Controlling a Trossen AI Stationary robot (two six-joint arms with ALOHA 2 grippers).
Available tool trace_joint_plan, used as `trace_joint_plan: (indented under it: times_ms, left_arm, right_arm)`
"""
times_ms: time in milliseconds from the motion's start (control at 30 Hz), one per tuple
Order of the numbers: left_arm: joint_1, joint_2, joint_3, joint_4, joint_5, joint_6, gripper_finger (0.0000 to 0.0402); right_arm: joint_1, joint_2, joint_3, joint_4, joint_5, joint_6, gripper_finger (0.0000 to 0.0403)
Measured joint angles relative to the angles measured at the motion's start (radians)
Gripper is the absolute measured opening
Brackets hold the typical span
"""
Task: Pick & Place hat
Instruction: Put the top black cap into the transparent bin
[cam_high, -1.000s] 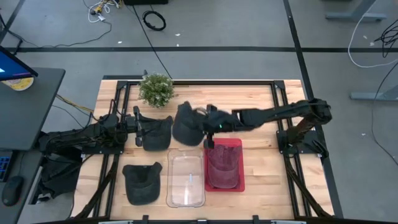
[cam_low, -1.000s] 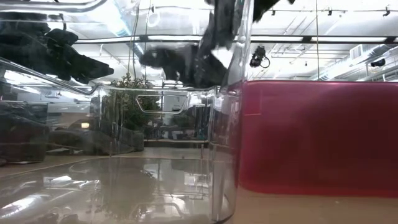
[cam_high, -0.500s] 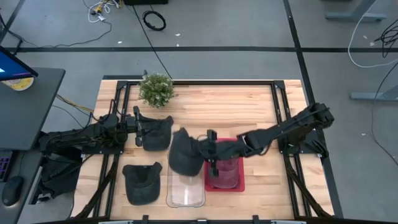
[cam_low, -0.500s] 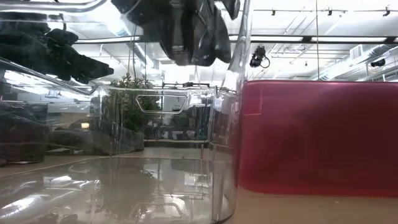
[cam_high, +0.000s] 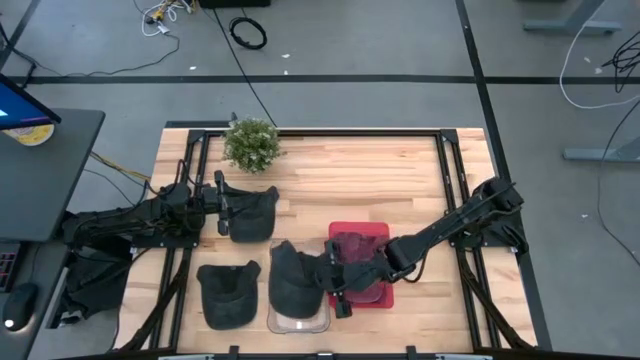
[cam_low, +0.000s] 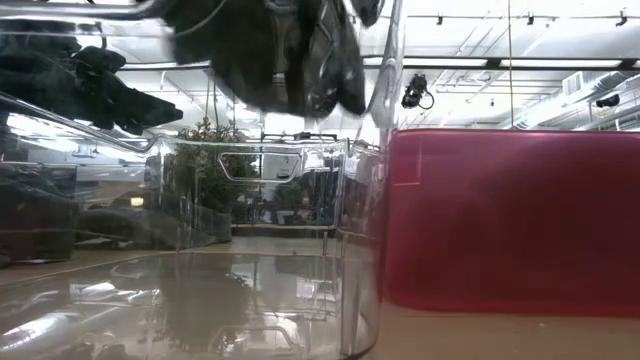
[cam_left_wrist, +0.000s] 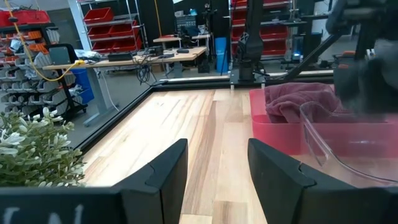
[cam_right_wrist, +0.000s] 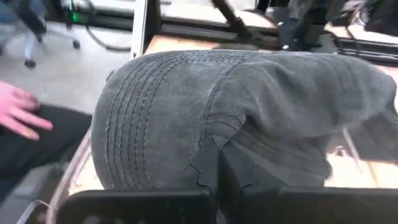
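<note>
My right gripper (cam_high: 335, 283) is shut on a dark grey cap (cam_high: 294, 281), held over the clear bin (cam_high: 300, 322) near the table's near edge. In the low view the cap (cam_low: 270, 50) hangs at the top of the clear bin (cam_low: 250, 200). The right wrist view is filled by the cap (cam_right_wrist: 249, 106). My left gripper (cam_high: 222, 206) waits open at the table's left, beside a second dark cap (cam_high: 252, 213) lying on the wood. A third dark cap (cam_high: 228, 293) lies left of the clear bin. My right gripper holds the dark grey cap by a fold of its cloth (cam_right_wrist: 214, 146), pinched between the two fingers (cam_right_wrist: 239, 177). The fingers reach in from the table's right side, slanting downward. The cap is lifted clear, its crown bulging away from the fingers above the clear bin.
A red bin (cam_high: 372, 235) holding a maroon hat (cam_high: 352, 248) stands right of the clear bin, under my right arm. A potted plant (cam_high: 252, 143) sits at the far left. A person's hand (cam_right_wrist: 15, 115) shows beyond the table's near-left side in the right wrist view.
My right gripper has carried the grey cap from the table's middle toward the near edge and slightly left, ending over the clear bin. The cap has stayed in the hold all the way.
</note>
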Motion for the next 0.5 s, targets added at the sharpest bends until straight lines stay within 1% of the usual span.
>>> trace_joint_plan:
  times_ms: [67, 167, 333, 500]
  left_arm:
    - [0.0, 0.0, 0.0, -0.001, 0.0, 0.0, 0.0172]
    - [0.0, 0.0, 0.0, -0.001, 0.0, 0.0, 0.0172]
    - [0.0, 0.0, 0.0, -0.002, 0.0, 0.0, 0.0172]
    - [0.0, 0.0, 0.0, -0.001, 0.0, 0.0, 0.0172]
  right_arm:
    - [-0.001, 0.036, 0.0, 0.034, -0.019, -0.028, 0.0]
    - [-0.007, 0.086, 0.0, 0.041, -0.052, -0.057, 0.0]
    - [-0.027, 0.138, 0.0, 0.044, -0.098, 0.001, 0.0]
    - [-0.04, 0.159, 0.0, 0.018, -0.141, 0.057, 0.0]
